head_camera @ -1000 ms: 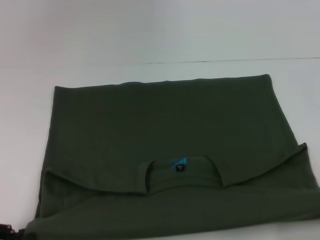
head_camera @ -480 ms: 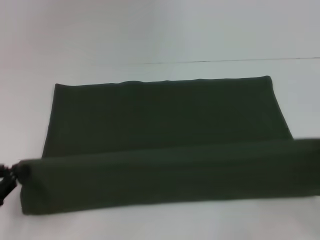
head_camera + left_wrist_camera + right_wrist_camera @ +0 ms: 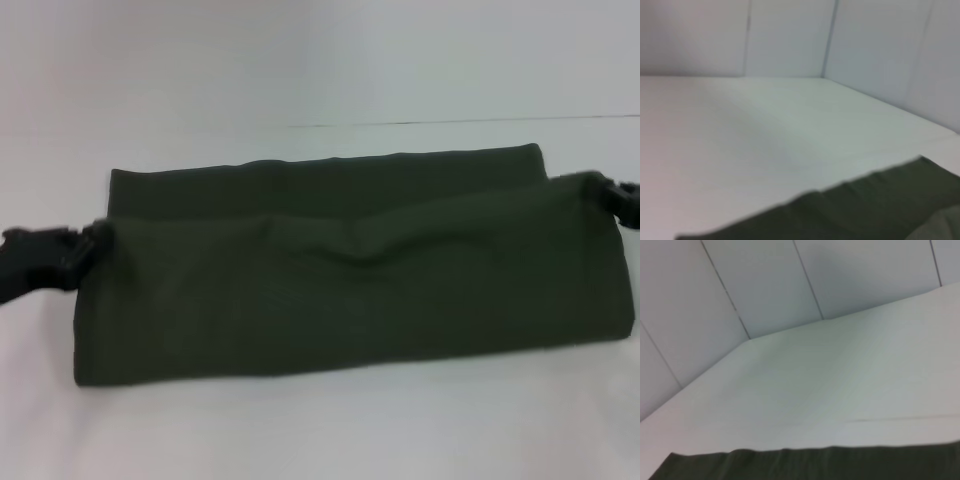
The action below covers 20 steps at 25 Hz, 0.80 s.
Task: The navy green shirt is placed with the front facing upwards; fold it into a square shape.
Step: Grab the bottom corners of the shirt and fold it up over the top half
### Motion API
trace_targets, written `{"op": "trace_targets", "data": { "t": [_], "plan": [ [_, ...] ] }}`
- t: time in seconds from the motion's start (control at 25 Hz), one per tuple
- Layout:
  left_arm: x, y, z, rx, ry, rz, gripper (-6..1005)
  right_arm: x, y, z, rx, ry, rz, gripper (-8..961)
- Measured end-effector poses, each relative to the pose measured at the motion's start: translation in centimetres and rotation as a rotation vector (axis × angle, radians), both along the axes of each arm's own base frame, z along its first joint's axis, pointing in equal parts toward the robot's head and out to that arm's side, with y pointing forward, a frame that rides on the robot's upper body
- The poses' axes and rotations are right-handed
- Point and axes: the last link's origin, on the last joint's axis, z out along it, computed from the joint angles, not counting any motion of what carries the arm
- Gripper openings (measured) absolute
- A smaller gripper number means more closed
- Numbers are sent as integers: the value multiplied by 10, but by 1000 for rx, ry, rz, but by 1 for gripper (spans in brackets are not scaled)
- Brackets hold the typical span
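Observation:
The navy green shirt (image 3: 350, 290) lies on the white table (image 3: 300, 430) as a wide, dark olive band, its near half doubled over toward the far hem. My left gripper (image 3: 98, 238) is shut on the left corner of the carried edge, and my right gripper (image 3: 603, 188) is shut on the right corner. Between them the edge sags a little in the middle. A strip of the lower layer still shows beyond it. Collar, label and lettering are hidden. Both wrist views catch only an edge of the shirt (image 3: 875, 205) (image 3: 815, 462), no fingers.
Bare white tabletop surrounds the shirt, with a thin seam line (image 3: 450, 122) across it behind the far hem. Pale panelled walls (image 3: 765, 285) rise at the back of the table (image 3: 765, 125).
Both grippers have carried the shirt's near edge up and away, toward the far hem. The collar and blue label seen a second ago are now covered by the folded layer.

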Motion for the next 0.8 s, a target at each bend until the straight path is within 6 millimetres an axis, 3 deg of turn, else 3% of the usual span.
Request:
{"op": "trace_targets", "data": {
  "t": [0.44, 0.8],
  "plan": [
    [32, 72, -10, 120, 53, 65, 152, -25, 67, -6, 93, -111, -83, 54],
    [51, 109, -31, 152, 189, 111, 160, -38, 96, -27, 118, -275, -126, 53]
  ]
}}
